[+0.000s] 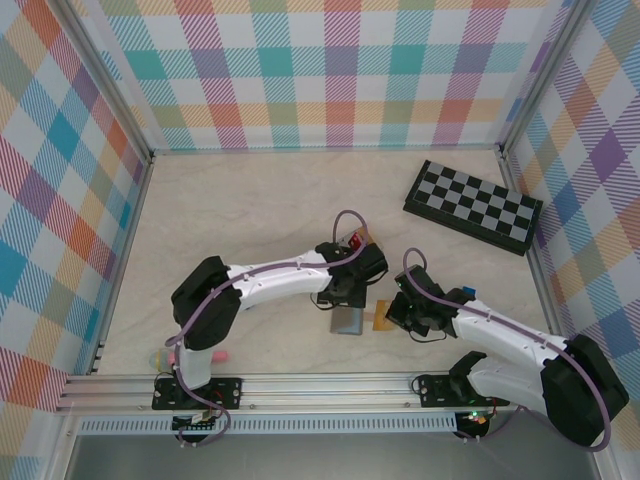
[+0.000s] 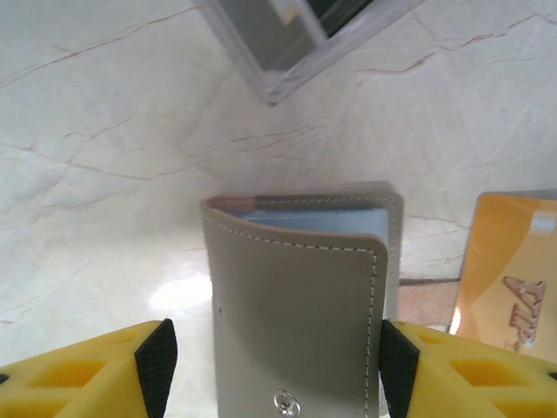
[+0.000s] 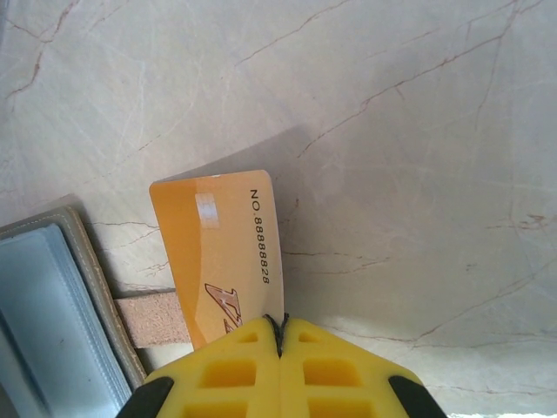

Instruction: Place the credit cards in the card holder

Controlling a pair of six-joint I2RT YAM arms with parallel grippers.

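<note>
The grey card holder (image 2: 296, 305) lies on the table with its stitched flap lifted a little and a stud near my wrist. My left gripper (image 2: 271, 366) straddles it, open: the right pad (image 2: 393, 366) sits at the holder's edge, while the left pad (image 2: 157, 366) stands clear of it. My right gripper (image 3: 280, 329) is shut on the corner of a yellow-tan credit card (image 3: 218, 252), held just right of the holder (image 3: 52, 322) and its brown strap. From above, the holder (image 1: 348, 320) and card (image 1: 383, 317) lie between both grippers. A red card (image 1: 352, 240) shows behind the left wrist.
A black-and-grey chequered board (image 1: 472, 205) lies at the back right. A clear tray (image 2: 287, 52) stands just beyond the holder. A small blue block (image 1: 468, 292) sits by the right arm. A pink and green object (image 1: 165, 355) lies by the left arm's base.
</note>
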